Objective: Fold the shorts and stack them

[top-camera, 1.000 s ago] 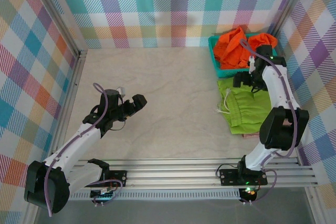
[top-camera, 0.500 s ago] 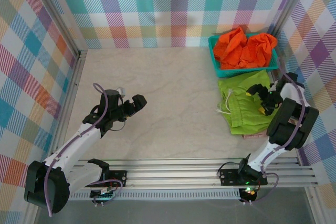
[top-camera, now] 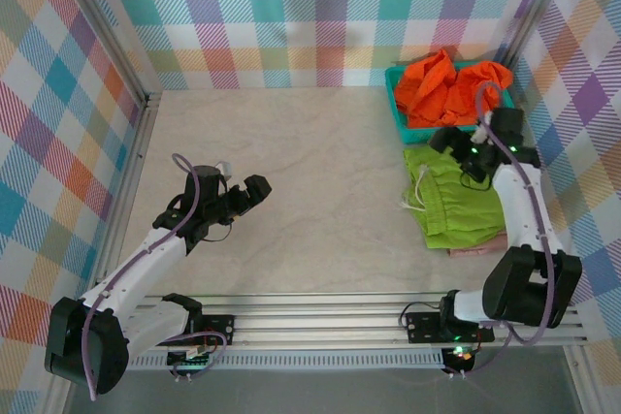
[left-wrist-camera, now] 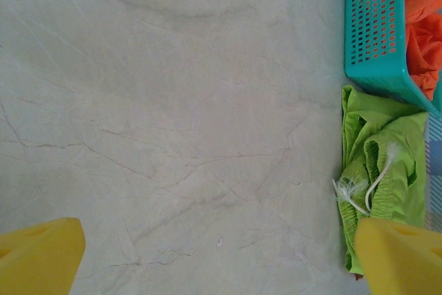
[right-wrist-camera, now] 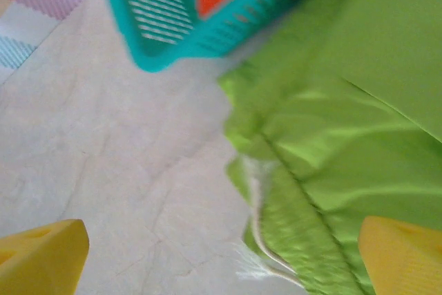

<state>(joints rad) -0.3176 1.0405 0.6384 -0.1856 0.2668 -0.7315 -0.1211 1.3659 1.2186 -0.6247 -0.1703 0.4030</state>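
The lime green shorts (top-camera: 454, 203) lie folded at the right of the table, white drawstring (right-wrist-camera: 259, 229) at their left edge. A sliver of the pink shorts (top-camera: 477, 252) shows under their near edge. The orange shorts (top-camera: 444, 87) sit crumpled in the teal basket (top-camera: 396, 104). My right gripper (top-camera: 448, 144) hovers open over the far part of the green shorts, pointing left, nothing between its yellow fingers (right-wrist-camera: 41, 257). My left gripper (top-camera: 256, 191) hangs open above bare table at the left, far from the green shorts (left-wrist-camera: 387, 170).
The basket (left-wrist-camera: 376, 32) stands in the back right corner against the checked walls. The plaid side wall (top-camera: 582, 143) runs close along the right of the shorts. The pale tabletop (top-camera: 310, 172) spreads between the two arms. An aluminium rail (top-camera: 340, 322) crosses the near edge.
The right arm has swung from the basket's front out to the right and back to the far part of the green shorts, jaws open throughout. The left arm has not moved.
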